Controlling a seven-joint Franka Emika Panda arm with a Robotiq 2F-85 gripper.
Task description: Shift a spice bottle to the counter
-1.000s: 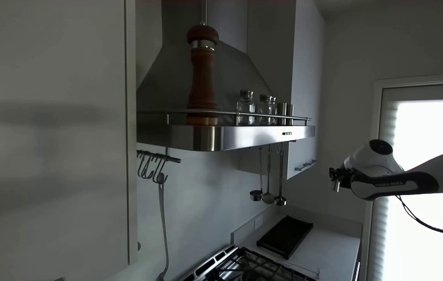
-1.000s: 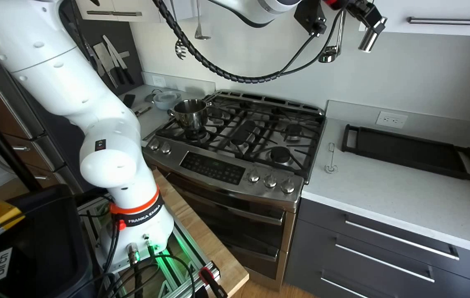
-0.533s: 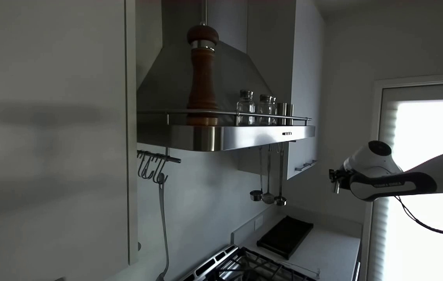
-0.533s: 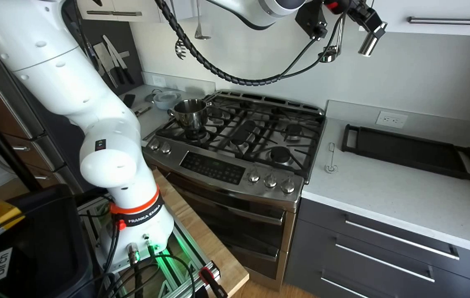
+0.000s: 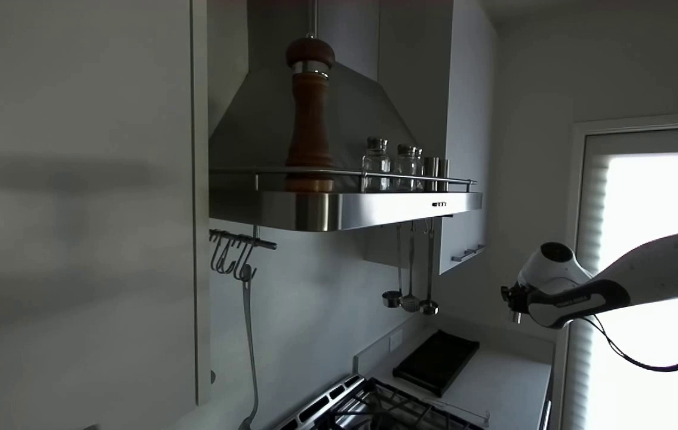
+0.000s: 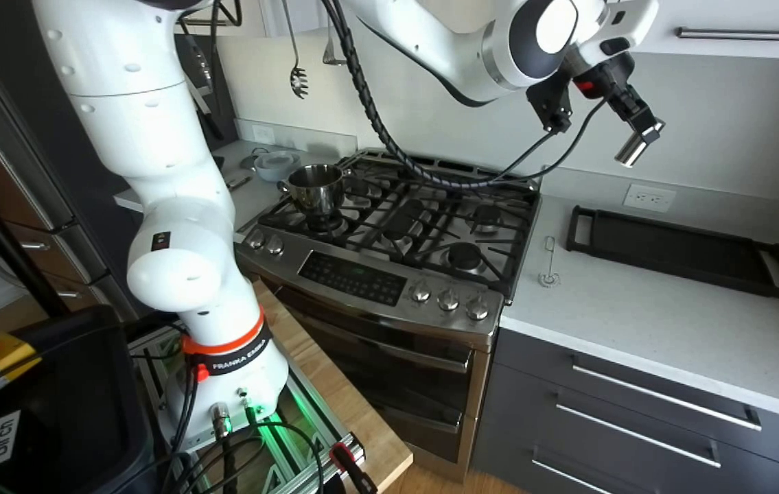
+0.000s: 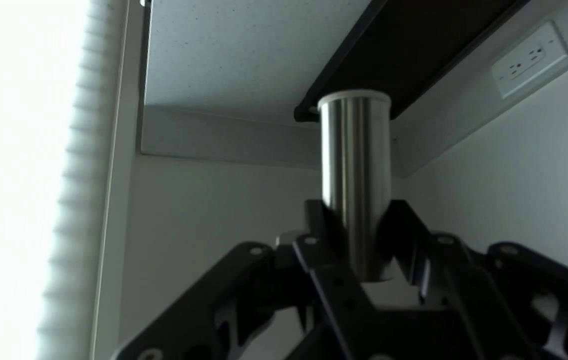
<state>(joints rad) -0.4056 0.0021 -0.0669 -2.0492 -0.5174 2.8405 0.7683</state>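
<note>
The spice bottle is a shiny metal cylinder (image 7: 356, 150). My gripper (image 7: 358, 215) is shut on it, one black finger on each side. It also shows in both exterior views, as a small silver cylinder (image 6: 631, 148) below the gripper (image 6: 646, 125), tilted in this view, and as a small silver piece (image 5: 516, 317) under the gripper (image 5: 512, 295). The pale counter (image 6: 636, 329) lies right of the stove, well below the bottle. The counter also shows in the wrist view (image 7: 243, 50). The bottle is in the air, apart from the counter.
A black tray (image 6: 677, 250) lies on the counter near the wall, with a small whisk (image 6: 549, 267) beside it. The black cooktop (image 6: 403, 219) carries a steel pot (image 6: 317, 189). A hood shelf (image 5: 398, 206) holds a wooden mill (image 5: 310, 119) and jars. Ladles (image 5: 410, 303) hang below.
The arm and gripper have moved down with the bottle still held, and slightly right in an exterior view. Most of this motion is in the last half second. The other objects have not moved.
</note>
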